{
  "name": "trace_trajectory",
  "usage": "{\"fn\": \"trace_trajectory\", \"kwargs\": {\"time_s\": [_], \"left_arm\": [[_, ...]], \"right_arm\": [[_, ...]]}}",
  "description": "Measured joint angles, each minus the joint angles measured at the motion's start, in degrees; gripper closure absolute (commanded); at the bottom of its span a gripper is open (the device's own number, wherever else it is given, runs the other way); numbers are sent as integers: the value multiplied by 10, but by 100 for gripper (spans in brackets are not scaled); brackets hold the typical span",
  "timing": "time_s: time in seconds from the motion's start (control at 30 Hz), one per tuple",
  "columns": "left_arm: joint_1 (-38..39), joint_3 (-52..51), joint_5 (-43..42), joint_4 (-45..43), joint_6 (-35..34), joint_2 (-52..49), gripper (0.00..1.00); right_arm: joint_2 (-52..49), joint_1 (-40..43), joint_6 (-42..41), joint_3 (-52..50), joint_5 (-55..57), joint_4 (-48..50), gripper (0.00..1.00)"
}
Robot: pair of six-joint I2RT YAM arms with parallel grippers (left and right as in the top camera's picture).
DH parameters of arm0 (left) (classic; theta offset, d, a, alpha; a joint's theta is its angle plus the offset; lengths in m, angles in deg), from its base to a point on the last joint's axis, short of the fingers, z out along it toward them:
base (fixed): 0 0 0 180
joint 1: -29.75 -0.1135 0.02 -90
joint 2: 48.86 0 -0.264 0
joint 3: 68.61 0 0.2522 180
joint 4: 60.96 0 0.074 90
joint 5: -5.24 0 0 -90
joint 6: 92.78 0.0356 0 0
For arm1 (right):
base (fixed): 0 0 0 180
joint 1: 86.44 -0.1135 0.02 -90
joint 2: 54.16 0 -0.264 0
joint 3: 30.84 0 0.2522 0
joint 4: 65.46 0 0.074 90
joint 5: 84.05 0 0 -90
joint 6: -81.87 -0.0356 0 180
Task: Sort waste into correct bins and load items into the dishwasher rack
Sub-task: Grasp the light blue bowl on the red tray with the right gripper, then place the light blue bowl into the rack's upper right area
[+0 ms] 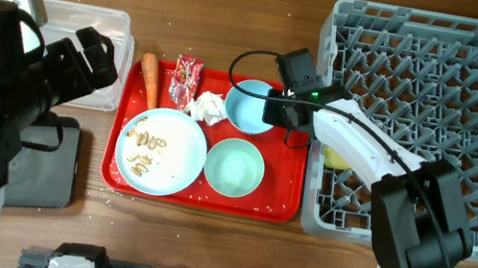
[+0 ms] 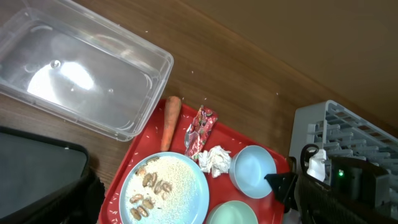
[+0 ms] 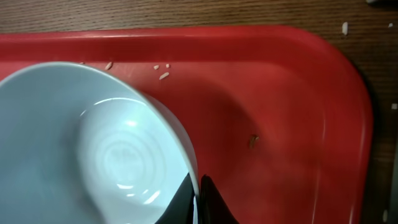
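Pinches rim of small light-blue bowl (image 3: pixel 93 143) between fingers of right gripper (image 3: pixel 198 199); red tray (image 3: pixel 267 81) beneath them. Left gripper (image 1: pixel 96 59) fingers wide open.

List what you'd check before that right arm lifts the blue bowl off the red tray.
1. Grip placed on the rim: ok, the right gripper pinches the blue bowl at its edge.
2. Bowl empty: ok.
3. Free room in the rack: ok.
4. Path clear of the left gripper: ok, it hangs over the tub.
5. The tissue apart from the bowl: cannot tell, they sit very close.
6. Grip firm enough to lift: cannot tell.
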State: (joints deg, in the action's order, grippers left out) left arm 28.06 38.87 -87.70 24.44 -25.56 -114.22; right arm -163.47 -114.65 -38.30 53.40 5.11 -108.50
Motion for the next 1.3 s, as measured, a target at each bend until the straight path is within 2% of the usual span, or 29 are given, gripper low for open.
{"fn": "trace_trajectory", "kwargs": {"time_s": [0.17, 0.3, 0.4, 0.5, 0.6, 0.7, 0.9, 1.1, 1.17, 1.3], "left_arm": [[0, 0, 0, 0, 0, 0, 0], [0, 0, 0, 0, 0, 0, 0], [0, 0, 0, 0, 0, 0, 0], [0, 0, 0, 0, 0, 0, 0], [0, 0, 0, 0, 0, 0, 0], [0, 0, 0, 0, 0, 0, 0], [0, 0, 0, 0, 0, 0, 0], [0, 0, 0, 0, 0, 0, 0], [0, 0, 0, 0, 0, 0, 0], [0, 0, 0, 0, 0, 0, 0]], "right_arm": [[15, 0, 0, 1, 25, -39, 96], [101, 0, 0, 8, 80, -74, 96], [227, 0, 0, 28, 167, -102, 96], [287, 2, 0, 39, 315, -157, 96], [276, 33, 0, 38, 494, -220, 96], [255, 106, 9, 38, 612, -211, 96], [209, 200, 99, 37, 641, -94, 96], [104, 204, 201, 37, 648, -32, 96], [59, 204, 235, 37, 682, -7, 96], [35, 204, 285, 37, 727, 30, 96]]}}
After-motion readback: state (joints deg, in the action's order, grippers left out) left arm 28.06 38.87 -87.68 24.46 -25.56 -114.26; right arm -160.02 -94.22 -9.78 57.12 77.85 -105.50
